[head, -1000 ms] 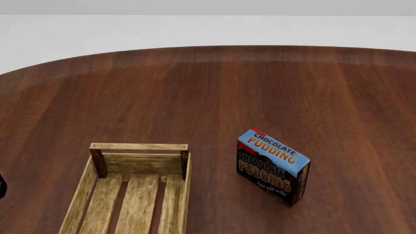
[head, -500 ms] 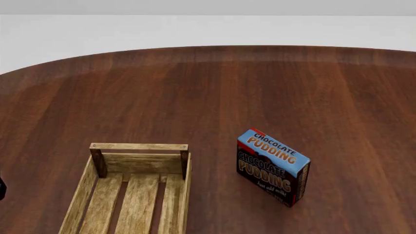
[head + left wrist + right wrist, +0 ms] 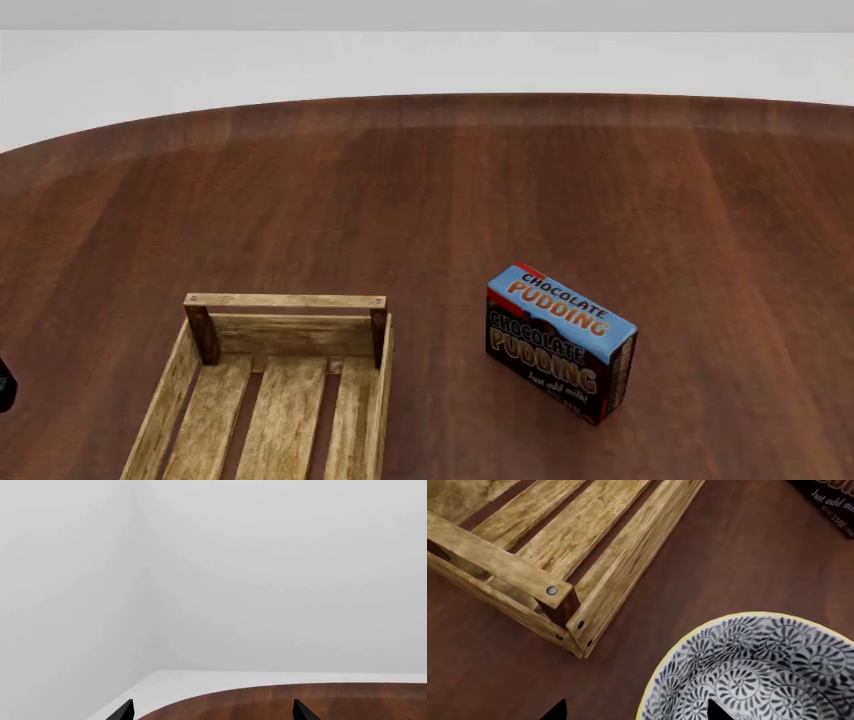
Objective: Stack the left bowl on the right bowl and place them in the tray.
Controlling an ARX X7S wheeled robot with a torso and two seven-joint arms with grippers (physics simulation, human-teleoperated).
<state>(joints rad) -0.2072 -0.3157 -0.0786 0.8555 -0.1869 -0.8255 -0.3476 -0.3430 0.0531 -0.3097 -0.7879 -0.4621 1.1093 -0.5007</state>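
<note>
The tray, a light wooden slatted crate, stands empty at the lower left of the head view; its near corner shows in the right wrist view. One bowl, white with a black swirl pattern and a yellow rim, sits on the table beside that corner. My right gripper is open, one fingertip outside the bowl's rim and one over its inside. My left gripper is open and empty, facing the far table edge and the grey wall. No bowl shows in the head view; the other bowl is out of view.
A blue-and-black chocolate pudding box stands upright right of the tray; its corner shows in the right wrist view. The round dark wooden table ends at a curved far edge. A dark bit of my left arm shows at the left border.
The dark bit of the left arm at the head view's left border has shifted slightly. Tray and pudding box have not moved.
</note>
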